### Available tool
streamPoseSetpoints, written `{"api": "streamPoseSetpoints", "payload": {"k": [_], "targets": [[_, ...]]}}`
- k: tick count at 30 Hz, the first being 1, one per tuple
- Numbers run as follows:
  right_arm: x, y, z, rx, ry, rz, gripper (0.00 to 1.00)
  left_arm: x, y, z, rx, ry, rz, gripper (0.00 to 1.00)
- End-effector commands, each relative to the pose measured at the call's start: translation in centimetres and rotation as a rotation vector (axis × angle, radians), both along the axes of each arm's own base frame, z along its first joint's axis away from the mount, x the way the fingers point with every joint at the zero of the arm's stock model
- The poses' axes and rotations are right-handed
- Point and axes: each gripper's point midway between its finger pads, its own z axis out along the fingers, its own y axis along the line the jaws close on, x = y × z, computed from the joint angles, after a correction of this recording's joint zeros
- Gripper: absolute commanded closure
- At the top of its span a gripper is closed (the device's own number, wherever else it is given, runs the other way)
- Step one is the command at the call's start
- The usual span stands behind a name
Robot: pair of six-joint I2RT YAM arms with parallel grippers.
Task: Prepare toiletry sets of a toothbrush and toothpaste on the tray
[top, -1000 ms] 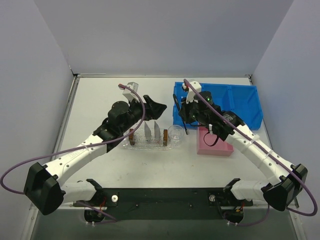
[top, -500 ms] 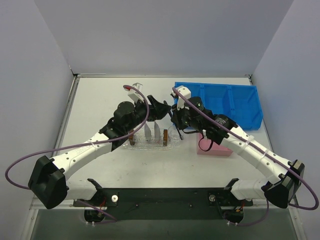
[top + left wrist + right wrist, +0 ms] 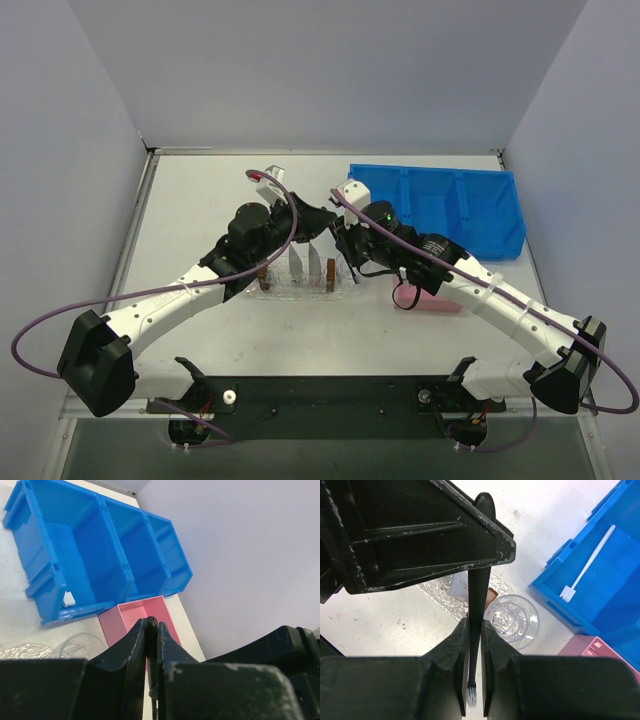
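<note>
Looking from overhead, we see the two arms meet above the right end of the tray, though the fingers are too small there to read. The right wrist view settles it: the right end effector is pinched narrow on the black toothbrush, bristles pointing back toward the camera, and the black fingers of the other arm cross the far part of the handle. From the left wrist we see the left end effector drawn almost together, with a thin dark shaft between its fingers. So we read both as gripping the same brush, held in the air above the tabletop.

Only the overhead view shows what the tray holds: two toothpaste tubes standing side by side in the middle, between two brown blocks. A clear cup sits just beside the tray's end.

The blue bin holds the white toothbrush, which lies slanted in its nearest compartment. The pink box stands open just beside the bin, and we cannot tell what is in it.
</note>
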Motion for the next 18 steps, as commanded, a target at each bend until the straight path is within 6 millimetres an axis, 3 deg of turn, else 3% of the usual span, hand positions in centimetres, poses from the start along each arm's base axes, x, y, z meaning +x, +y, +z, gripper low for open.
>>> {"api": "streamPoseSetpoints", "payload": {"k": [1, 4, 5, 6, 8, 9, 13, 14, 17, 18], "targets": [[0.6, 0.4, 1.5, 0.011, -0.044, -0.012, 1.00, -0.4, -0.6, 2.9, -0.078, -0.058, -0.033, 0.92], [0.5, 0.5, 1.7, 0.020, -0.036, -0.014, 1.00, -0.6, -0.6, 3.2, -0.093, -0.058, -0.041, 1.00], [0.5, 0.5, 1.7, 0.028, -0.029, -0.020, 0.95, -0.7, -0.5, 3.5, -0.100, -0.066, -0.040, 1.00], [0.4, 0.4, 2.1, 0.041, -0.030, -0.025, 0.80, -0.7, -0.3, 3.9, -0.106, -0.076, -0.035, 1.00], [0.2, 0.5, 2.5, 0.069, -0.024, -0.018, 0.65, -1.0, 0.3, 4.8, -0.118, -0.098, -0.020, 1.00], [0.0, 0.3, 3.1, 0.100, -0.017, -0.020, 0.52, -1.2, 0.7, 5.2, -0.129, -0.109, -0.013, 1.00], [-0.6, 0.4, 4.9, 0.295, 0.054, 0.033, 0.44, -2.0, 2.9, 6.9, -0.202, -0.145, 0.043, 1.00], [-0.8, 0.3, 4.5, 0.327, 0.085, 0.043, 0.43, -2.3, 4.0, 7.1, -0.227, -0.143, 0.075, 1.00], [-1.4, 0.1, 6.4, 0.478, 0.107, 0.086, 0.41, -2.8, 6.3, 8.3, -0.295, -0.159, 0.146, 1.00], [-1.8, -0.1, 6.0, 0.501, 0.118, 0.091, 0.40, -3.0, 6.7, 8.0, -0.298, -0.154, 0.161, 1.00]]}}
